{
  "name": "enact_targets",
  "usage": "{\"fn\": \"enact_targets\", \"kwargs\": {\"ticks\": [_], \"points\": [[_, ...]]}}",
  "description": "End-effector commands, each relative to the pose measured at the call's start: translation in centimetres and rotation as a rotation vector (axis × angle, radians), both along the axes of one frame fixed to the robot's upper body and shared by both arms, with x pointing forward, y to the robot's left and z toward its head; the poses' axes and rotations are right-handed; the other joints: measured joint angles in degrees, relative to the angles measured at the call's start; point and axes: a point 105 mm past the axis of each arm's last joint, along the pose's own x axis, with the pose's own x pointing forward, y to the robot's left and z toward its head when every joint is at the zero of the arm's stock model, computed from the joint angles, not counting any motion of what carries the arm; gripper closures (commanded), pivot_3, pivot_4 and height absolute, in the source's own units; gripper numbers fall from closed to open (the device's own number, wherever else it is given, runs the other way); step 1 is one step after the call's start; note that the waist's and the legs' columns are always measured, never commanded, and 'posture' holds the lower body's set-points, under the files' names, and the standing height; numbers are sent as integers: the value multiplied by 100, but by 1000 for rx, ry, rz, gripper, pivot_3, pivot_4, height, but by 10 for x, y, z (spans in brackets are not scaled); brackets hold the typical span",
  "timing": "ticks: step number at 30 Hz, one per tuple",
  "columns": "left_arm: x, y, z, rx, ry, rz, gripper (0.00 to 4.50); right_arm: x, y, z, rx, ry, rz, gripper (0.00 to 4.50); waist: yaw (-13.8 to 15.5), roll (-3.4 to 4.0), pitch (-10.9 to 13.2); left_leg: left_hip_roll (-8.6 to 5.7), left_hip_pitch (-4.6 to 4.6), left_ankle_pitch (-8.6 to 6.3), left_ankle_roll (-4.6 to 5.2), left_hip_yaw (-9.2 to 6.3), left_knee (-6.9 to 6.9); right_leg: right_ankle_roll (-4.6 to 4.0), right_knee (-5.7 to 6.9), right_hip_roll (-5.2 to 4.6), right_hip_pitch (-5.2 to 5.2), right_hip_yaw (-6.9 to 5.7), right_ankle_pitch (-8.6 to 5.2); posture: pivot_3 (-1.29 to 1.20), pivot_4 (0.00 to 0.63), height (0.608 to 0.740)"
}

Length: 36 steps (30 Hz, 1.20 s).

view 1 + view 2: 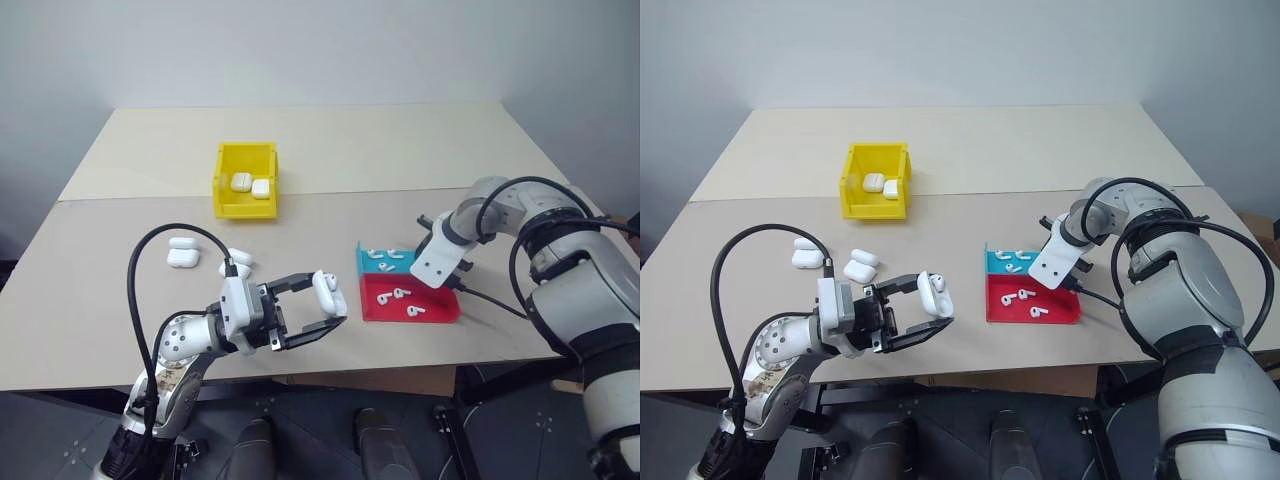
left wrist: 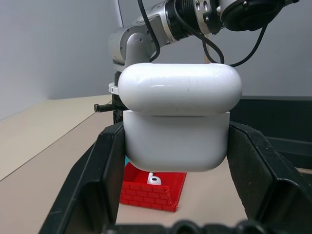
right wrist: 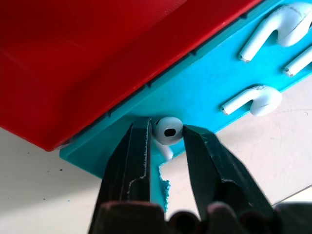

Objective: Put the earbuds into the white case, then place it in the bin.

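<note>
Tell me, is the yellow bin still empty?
No, the yellow bin on the table already holds two white cases lying side by side.

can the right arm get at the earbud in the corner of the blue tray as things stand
Probably yes. The right tool already has its fingers on either side of that earbud at the blue tray corner, with nothing between them. The tray's low wall sits close, which might crowd one finger.

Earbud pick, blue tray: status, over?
Left gripper shut on white case, lid closed, held above the table. Right gripper pinching an earbud at the blue tray corner. Nothing blocking the yellow bin.
</note>
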Motion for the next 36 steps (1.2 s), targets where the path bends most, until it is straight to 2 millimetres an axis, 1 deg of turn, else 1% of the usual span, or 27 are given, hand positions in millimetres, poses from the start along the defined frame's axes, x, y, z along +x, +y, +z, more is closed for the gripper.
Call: {"fn": "enact_targets", "kwargs": {"ticks": [1, 6, 8, 9, 16, 18, 19, 21, 23, 25, 26, 29, 32, 34, 36], "points": [[-4, -1, 8, -3, -41, -9, 1706, 0, -6, 4, -10, -11, -3, 3044, 1, 0, 0, 0, 0, 0, 0, 0, 0, 0, 0, 0, 0, 0, 0, 0, 150, 740], [-3, -1, 9, -5, -43, -6, 1706, -1, -6, 4, -15, -4, 0, 3044, 1, 0, 0, 0, 0, 0, 0, 0, 1, 0, 0, 0, 0, 0, 0, 0, 150, 740], [-3, -1, 9, -5, -44, -6, 1706, -1, -7, 4, -12, -2, 2, 3456, 1, 0, 0, 0, 0, 0, 0, 0, 1, 0, 1, 0, 0, 0, 0, 0, 150, 740], [-3, -1, 9, -6, -44, -6, 1706, -1, -6, 4, -6, -7, 1, 3579, 1, 0, 0, 0, 0, 0, 0, 0, 1, 0, 1, 0, 0, 0, 0, 0, 150, 740], [-2, -1, 9, -4, -45, -7, 1706, -1, -6, 5, 16, -11, -5, 3579, 1, 0, 0, 0, 0, 0, 1, 0, 0, 0, 1, 0, 0, 0, 0, 0, 150, 740], [-2, -1, 9, -6, -48, -8, 1706, -1, -5, 10, 47, -13, -9, 3579, 2, 0, 0, 0, 0, 0, 1, 0, 0, 0, 1, 0, 0, 0, 0, 0, 150, 740], [-2, -1, 10, -8, -49, -7, 1706, -1, -3, 14, 90, -10, -17, 3579, 3, 0, 0, 0, 0, 0, 0, 0, 0, 0, 0, 0, 0, 0, 0, 0, 150, 740], [-1, -1, 13, -19, -58, -6, 1706, 0, 5, 29, 207, -19, -42, 3579, 3, 0, 0, 0, 0, 1, 1, 0, 0, 0, 0, 0, 0, 0, 0, 0, 150, 740], [1, -2, 17, -38, -68, -4, 1706, 2, 13, 47, 357, -41, -69, 3579, 1, 0, 0, 0, 0, 1, 2, 0, 0, 0, 1, 0, 1, 0, 0, 0, 150, 740], [3, -4, 24, -67, -79, -10, 1706, -2, 23, 71, 582, -30, -98, 3579, 8, 0, 0, 0, 0, 2, 3, 0, 1, 1, 1, 0, 4, 0, 0, 0, 150, 740], [4, -5, 28, -83, -83, -17, 1706, -7, 26, 83, 686, -7, -106, 3579, 20, 0, 0, 0, 1, 2, 4, -1, 2, 1, 1, 0, 5, 0, 0, 0, 150, 740], [9, -10, 34, -91, -65, -15, 1706, -31, 28, 108, 912, 72, -114, 3579, 79, 0, 0, 0, 2, 3, 5, -6, 7, 4, 1, 0, 15, -2, -1, 0, 150, 740], [14, -19, 42, -107, -85, -48, 1706, -59, 31, 141, 1275, 107, -142, 3579, 198, 0, 0, -1, 1, 3, 6, -8, 11, 8, 0, 0, 17, -3, -4, 0, 150, 740], [16, -24, 46, -109, -87, -56, 1706, -75, 32, 153, 1424, 145, -183, 3579, 252, 0, 0, -1, 0, 3, 5, -8, 13, 8, 0, 0, 16, -2, -4, 0, 150, 740], [16, -28, 50, -118, -94, -70, 1706, -94, 31, 162, 1547, 236, -244, 3579, 292, 0, 0, -1, 1, 1, 2, -7, 17, 8, 0, 0, 15, -2, -4, 0, 150, 740]]}}
